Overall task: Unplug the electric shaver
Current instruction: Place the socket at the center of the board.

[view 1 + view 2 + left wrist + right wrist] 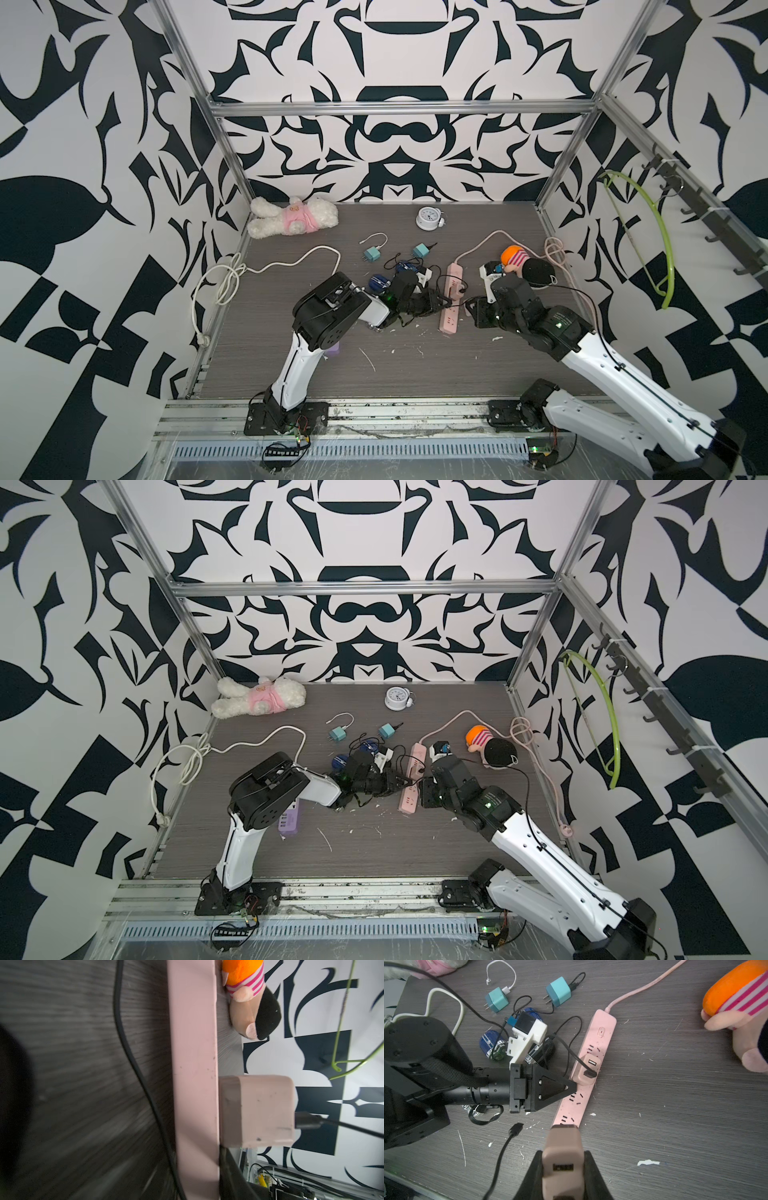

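Note:
A pink power strip (600, 1028) (455, 272) lies on the grey table. A pink USB adapter (588, 1068) (255, 1109) is plugged into its middle. A black cable (569, 1049) runs from that adapter toward a tangle of shavers, among them a blue shaver (491, 1046) (378, 283). My left gripper (570, 1087) (442, 301) is shut on the strip's edge beside the plugged adapter, with one finger (230, 1178) on its top face. My right gripper (563, 1153) (471, 307) is shut on a second pink adapter (562, 1167) over the strip's near end. Its prongs are hidden.
A loose black cable end (516, 1129) hangs over the strip. Two teal chargers (497, 1000) (558, 991) sit behind the shavers. A doll (523, 264), an alarm clock (428, 218), a white plush (291, 218), a white cord (270, 266) and a purple strip (291, 816) lie around the table.

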{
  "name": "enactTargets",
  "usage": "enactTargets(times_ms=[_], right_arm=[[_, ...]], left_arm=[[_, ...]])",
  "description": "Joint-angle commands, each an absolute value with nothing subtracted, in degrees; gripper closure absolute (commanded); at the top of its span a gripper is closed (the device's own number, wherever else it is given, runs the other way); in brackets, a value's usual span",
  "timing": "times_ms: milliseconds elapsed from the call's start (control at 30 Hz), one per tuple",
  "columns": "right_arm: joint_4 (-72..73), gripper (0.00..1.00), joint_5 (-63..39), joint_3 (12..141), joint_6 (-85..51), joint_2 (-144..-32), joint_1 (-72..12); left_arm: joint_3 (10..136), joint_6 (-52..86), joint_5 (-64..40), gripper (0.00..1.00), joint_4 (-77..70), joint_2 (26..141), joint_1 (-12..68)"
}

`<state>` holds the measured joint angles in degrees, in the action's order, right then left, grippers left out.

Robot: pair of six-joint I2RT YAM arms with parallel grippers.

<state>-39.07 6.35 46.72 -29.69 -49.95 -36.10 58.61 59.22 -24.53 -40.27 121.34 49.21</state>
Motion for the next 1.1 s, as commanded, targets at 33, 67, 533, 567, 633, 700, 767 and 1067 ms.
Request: enactTargets(times_ms=[33,67,533,567,633,700,767,1067], right_arm=[[-38.4,1.0,6.6,49.0,-28.8,-49.5,-36.3],[-38.4,1.0,6.3,49.0,-28.6,-49.5,-36.3],[-37.4,1.0,3.9,48.0,-27.0,-46.6,-36.3],[-37.4,1.0,3.7,48.0,-26.7,-46.7,-36.3],[-36.8,1.0,3.1,47.8,-26.7,-47.0,-36.3],[-35.5,1.0,2.1,47.3,-26.8,-47.0,-36.3],[-33.6,1.0,1.1,46.9,-26.9,-46.9,-36.2],[-29.0,1.0,-4.4,52.2,-23.4,-49.7,-36.2]], left_arm=[[60.5,50.8,-18.9,0.56,-22.6,117.9,50.9],[60.8,50.5,-18.5,0.52,-21.4,117.4,51.1],[64.5,43.4,-11.3,0.0,-5.0,106.6,52.0],[65.5,42.0,-9.3,0.0,-2.2,105.4,52.3],[67.1,39.9,-5.5,0.01,3.3,102.8,53.1],[67.8,38.5,-1.5,0.01,8.1,100.2,54.1],[67.8,38.1,1.0,0.01,11.9,97.4,54.5],[62.0,38.8,18.0,0.0,23.7,81.7,54.9]])
